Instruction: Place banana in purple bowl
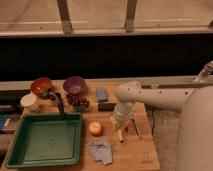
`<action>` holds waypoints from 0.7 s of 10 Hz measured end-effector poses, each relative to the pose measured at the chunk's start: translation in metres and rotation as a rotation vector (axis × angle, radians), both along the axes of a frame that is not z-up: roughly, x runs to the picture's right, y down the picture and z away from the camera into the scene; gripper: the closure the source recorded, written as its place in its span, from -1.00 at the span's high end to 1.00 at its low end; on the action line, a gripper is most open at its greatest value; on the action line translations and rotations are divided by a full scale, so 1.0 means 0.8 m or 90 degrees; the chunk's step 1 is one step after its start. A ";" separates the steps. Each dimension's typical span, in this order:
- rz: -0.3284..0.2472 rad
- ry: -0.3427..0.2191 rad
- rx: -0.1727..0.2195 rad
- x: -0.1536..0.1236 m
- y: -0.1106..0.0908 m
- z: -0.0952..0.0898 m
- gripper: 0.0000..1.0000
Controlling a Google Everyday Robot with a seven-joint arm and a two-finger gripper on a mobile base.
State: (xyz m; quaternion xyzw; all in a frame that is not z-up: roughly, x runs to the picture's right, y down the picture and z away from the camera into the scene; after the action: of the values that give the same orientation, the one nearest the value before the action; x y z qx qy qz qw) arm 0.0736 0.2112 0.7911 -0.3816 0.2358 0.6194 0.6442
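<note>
The banana [119, 134], pale cream and elongated, lies on the wooden table right of the round fruit, pointing toward the front edge. My gripper [121, 123] hangs straight down from the white arm [150, 97] and sits directly over the banana's far end, hiding part of it. The purple bowl [75, 85] stands at the back left of the table, empty, well left of and behind the gripper.
An orange-red bowl [41, 86] and a white cup [29, 102] stand left of the purple bowl. Dark grapes [77, 102], a blue-grey block [102, 94], a round yellow-orange fruit [95, 129], a thin orange piece [136, 129], a grey cloth [101, 151] and a green tray [45, 141] are nearby.
</note>
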 end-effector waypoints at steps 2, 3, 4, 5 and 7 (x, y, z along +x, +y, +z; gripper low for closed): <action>0.030 0.000 0.052 0.019 -0.041 -0.014 -1.00; 0.039 0.000 0.081 0.027 -0.071 -0.017 -1.00; 0.041 0.001 0.098 0.030 -0.090 -0.018 -1.00; 0.041 0.001 0.115 0.029 -0.109 -0.019 -1.00; 0.032 0.000 0.157 0.021 -0.155 -0.028 -1.00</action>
State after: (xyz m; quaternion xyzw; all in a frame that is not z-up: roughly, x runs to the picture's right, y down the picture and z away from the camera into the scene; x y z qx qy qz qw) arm 0.0904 0.0872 0.7690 -0.3053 0.1483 0.6597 0.6705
